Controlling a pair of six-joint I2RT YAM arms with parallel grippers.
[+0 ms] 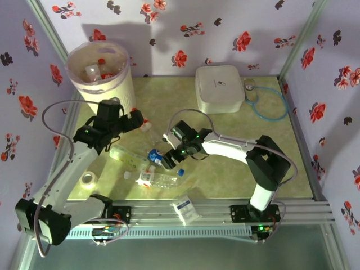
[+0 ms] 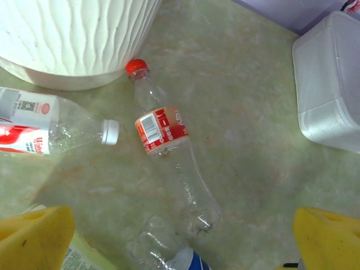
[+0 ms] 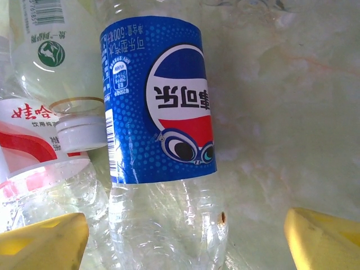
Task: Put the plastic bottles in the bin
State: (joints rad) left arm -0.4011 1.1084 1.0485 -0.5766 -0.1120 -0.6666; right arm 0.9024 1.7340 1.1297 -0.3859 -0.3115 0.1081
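Observation:
The bin (image 1: 117, 90) stands at the far left with bottles inside it. More plastic bottles lie in the middle of the table: a red-capped one (image 2: 169, 143), a white-capped red-and-white one (image 2: 42, 128), a greenish one (image 1: 126, 154) and a blue-labelled one (image 3: 156, 107). My left gripper (image 1: 138, 119) hovers open over the red-capped bottle, beside the bin's wall (image 2: 79, 39). Its yellow fingertips (image 2: 34, 236) are spread wide above the table. My right gripper (image 3: 183, 242) is open, and the clear lower body of the blue-labelled bottle lies between its fingers (image 3: 326, 239), with a gap on the right side.
A flat white box (image 1: 219, 87) and a stethoscope (image 1: 257, 98) sit at the back right. A tape roll (image 1: 89, 178) lies front left. A small white-blue packet (image 1: 185, 208) rests on the front rail. Floral walls close in three sides.

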